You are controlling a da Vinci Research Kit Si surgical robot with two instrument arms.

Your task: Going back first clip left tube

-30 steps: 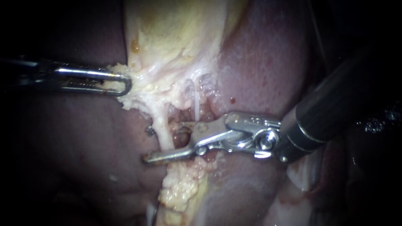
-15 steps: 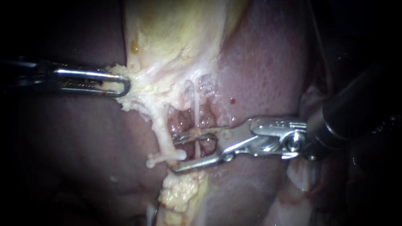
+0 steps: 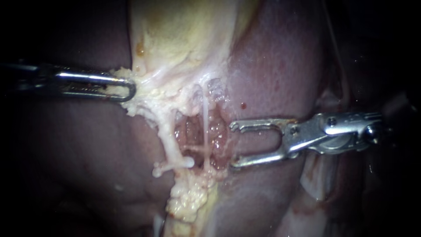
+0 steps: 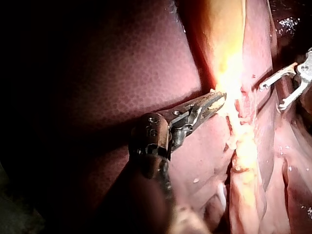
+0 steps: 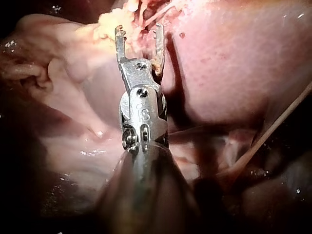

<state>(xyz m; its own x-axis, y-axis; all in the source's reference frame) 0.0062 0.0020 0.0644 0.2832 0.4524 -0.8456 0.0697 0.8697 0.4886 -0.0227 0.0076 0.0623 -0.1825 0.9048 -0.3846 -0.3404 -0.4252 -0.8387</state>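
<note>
My right instrument [image 3: 233, 145] gapes empty, right of the pale left tube [image 3: 168, 134] with its whitish clip [image 3: 186, 163]; my left instrument [image 3: 128, 90] clamps the gallbladder [image 3: 184, 39].

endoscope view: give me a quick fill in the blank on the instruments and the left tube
1. The right instrument has its jaws ___, holding nothing.
2. The left instrument has its jaws ___ on pale tissue.
3. A white ___ sits across the left tube.
Missing words: open; shut; clip.
</note>
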